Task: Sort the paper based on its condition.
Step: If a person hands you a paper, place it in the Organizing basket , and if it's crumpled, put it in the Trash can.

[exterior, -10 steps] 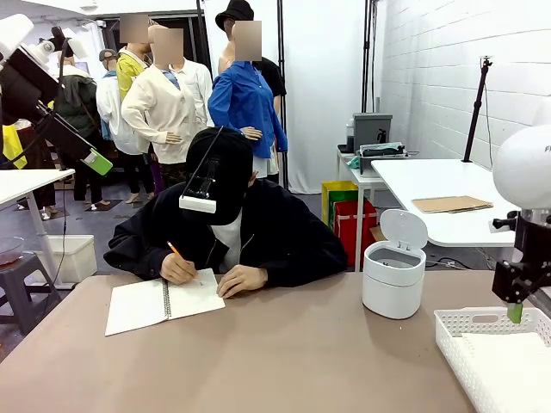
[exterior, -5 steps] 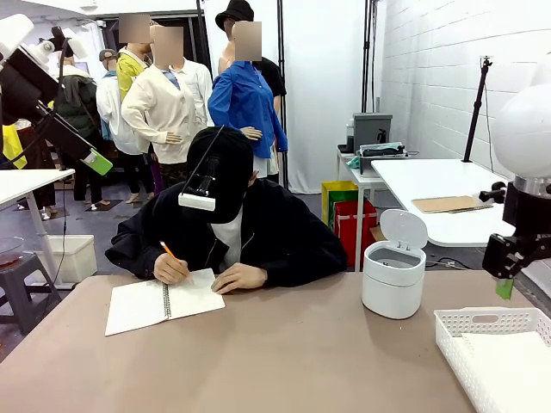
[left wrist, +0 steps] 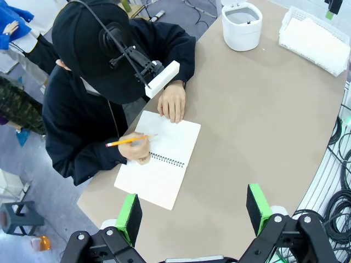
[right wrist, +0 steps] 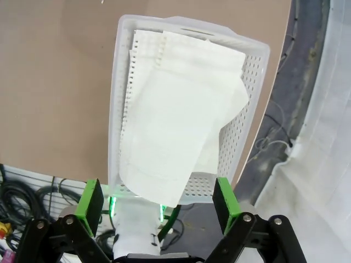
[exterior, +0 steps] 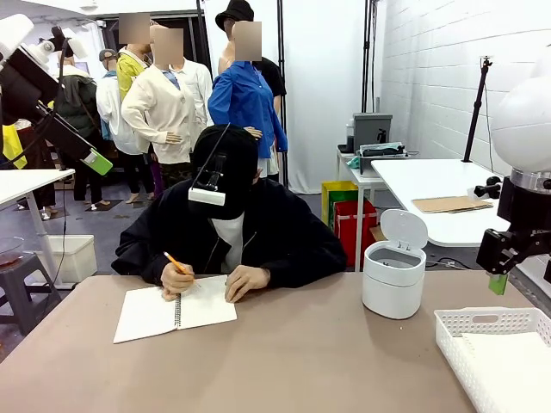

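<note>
**While the person writes, the right gripper hangs above the filled basket**

Seen from the right wrist, the right gripper (right wrist: 157, 203) stands with its jaws fully spread and nothing between them, directly over the white perforated plastic basket (right wrist: 249, 109). The paper (right wrist: 175, 115) lies straight below, a loose stack of thin white sheets with torn spiral-hole edges, one corner draped over the near rim; the long axis of stack and basket runs away from the fingers. This arm is the nearer one. The left gripper (left wrist: 193, 213), likewise wide open and empty, hovers high off to the side of the spiral notebook (left wrist: 159, 161), where the person's hand (left wrist: 136, 150) holds a pencil. A smooth white lidded bin (exterior: 393, 268) stands on the matte brown table (exterior: 284, 361) between person and basket.
</note>
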You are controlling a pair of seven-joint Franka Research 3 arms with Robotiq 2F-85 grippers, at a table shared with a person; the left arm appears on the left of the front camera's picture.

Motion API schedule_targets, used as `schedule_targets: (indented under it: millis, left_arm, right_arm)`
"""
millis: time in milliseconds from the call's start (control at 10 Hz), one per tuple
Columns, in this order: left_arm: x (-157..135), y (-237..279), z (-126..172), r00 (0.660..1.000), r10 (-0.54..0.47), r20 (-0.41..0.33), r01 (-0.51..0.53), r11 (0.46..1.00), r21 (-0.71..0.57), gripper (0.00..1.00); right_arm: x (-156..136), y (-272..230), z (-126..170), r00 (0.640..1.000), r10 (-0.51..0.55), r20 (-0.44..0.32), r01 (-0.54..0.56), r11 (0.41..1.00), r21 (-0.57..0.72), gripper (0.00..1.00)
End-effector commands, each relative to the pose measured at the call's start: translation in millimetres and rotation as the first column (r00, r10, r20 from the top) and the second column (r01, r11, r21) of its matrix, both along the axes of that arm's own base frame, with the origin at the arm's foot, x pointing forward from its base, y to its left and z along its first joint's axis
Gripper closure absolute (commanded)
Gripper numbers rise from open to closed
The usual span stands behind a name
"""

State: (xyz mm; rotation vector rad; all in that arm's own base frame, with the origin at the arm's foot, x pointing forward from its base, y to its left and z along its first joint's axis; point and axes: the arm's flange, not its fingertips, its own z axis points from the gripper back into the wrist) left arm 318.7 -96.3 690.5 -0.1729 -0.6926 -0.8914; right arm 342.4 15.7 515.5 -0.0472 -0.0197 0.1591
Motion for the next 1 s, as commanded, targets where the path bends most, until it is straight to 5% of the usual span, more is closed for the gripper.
schedule_targets:
  millis: [0, 200, 400, 900]
  left_arm:
    - [0, 1, 0, 1.000, 0.000, 0.000, 0.000, 1.000, -0.003, 0.00]
    - [0, 1, 0, 1.000, 0.000, 0.000, 0.000, 1.000, -0.003, 0.00]
    - [0, 1, 0, 1.000, 0.000, 0.000, 0.000, 1.000, -0.003, 0.00]
    - [0, 1, 0, 1.000, 0.000, 0.000, 0.000, 1.000, -0.003, 0.00]
  right_arm:
    - [0, -3, -2, 1.000, -0.003, -0.006, 0.003, 1.000, -0.020, 0.00]
    - [0, 0, 0, 1.000, -0.001, 0.000, 0.001, 1.000, 0.000, 0.00]
    - [2, 32, 16, 0.976, 0.204, 0.072, -0.207, 0.978, 0.026, 0.00]
    - [21, 108, 58, 0.796, 0.499, 0.342, -0.562, 0.819, 0.114, 0.00]
